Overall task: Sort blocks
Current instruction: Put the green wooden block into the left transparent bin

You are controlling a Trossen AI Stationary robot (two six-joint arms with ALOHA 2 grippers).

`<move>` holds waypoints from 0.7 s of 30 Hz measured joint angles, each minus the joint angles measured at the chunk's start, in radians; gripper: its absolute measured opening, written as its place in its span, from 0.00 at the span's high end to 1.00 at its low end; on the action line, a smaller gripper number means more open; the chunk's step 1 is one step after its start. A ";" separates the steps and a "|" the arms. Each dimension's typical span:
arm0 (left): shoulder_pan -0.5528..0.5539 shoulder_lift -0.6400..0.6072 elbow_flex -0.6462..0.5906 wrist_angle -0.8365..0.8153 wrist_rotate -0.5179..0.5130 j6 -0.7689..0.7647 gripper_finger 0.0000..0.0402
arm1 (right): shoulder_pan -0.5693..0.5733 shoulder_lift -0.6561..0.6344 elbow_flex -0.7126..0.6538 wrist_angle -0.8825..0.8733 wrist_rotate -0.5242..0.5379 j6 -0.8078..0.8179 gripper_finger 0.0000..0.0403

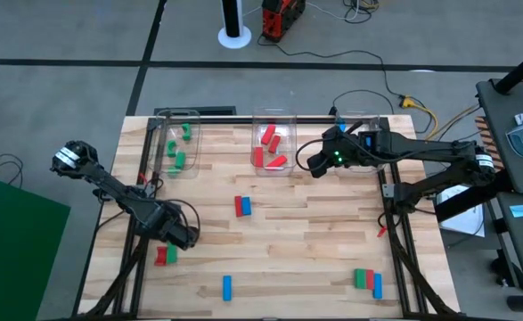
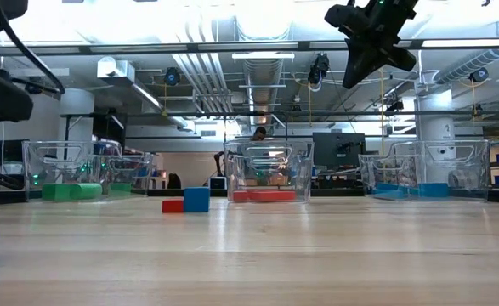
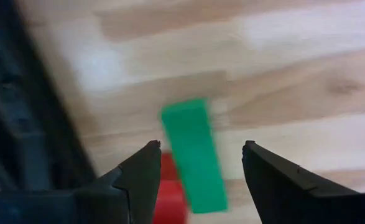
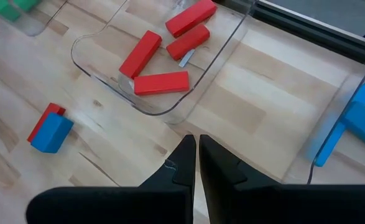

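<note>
The left gripper (image 3: pixel 198 168) is low over the near-left part of the table (image 1: pixel 314 241), and its two fingers (image 3: pixel 138 174) stand apart, holding nothing. Between them, in the left wrist view, lies a green block (image 3: pixel 193 154), and a red block (image 3: pixel 168 190) lies just beside it, touching its side. In the high view this same pair, the green block (image 1: pixel 170 253) and the red block (image 1: pixel 160 257), lies on the wood directly at the tip of the left gripper (image 1: pixel 188 237).

The right gripper (image 4: pixel 196 163) hangs high above the far side of the table, and its fingers are pressed together with nothing between them. Below it and a little to the side is the middle clear bin (image 4: pixel 232 46), which holds four red blocks (image 4: pixel 161 83). A clear bin (image 4: pixel 350 99) with blue blocks (image 4: pixel 362 115) stands on its other side.

A left clear bin (image 1: pixel 167 120) at the far edge holds green blocks (image 1: pixel 179 160). Near the middle of the table a red and blue pair (image 1: pixel 242 206) lies side by side. One single blue block (image 1: pixel 227 286) lies near the front edge. At the near-right corner a group of green, red and blue blocks (image 1: pixel 367 281) lies together, well apart from both grippers.
</note>
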 joint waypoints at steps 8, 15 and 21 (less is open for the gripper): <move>0.000 0.006 -0.033 0.032 0.000 -0.004 0.50 | 0.000 0.000 0.000 0.000 -0.001 0.001 0.97; 0.000 0.007 -0.063 0.050 0.000 -0.004 0.50 | 0.000 0.000 0.000 0.000 -0.001 0.001 0.97; 0.000 0.013 -0.067 0.079 0.001 -0.012 0.50 | 0.000 0.000 0.000 0.000 -0.001 0.011 0.97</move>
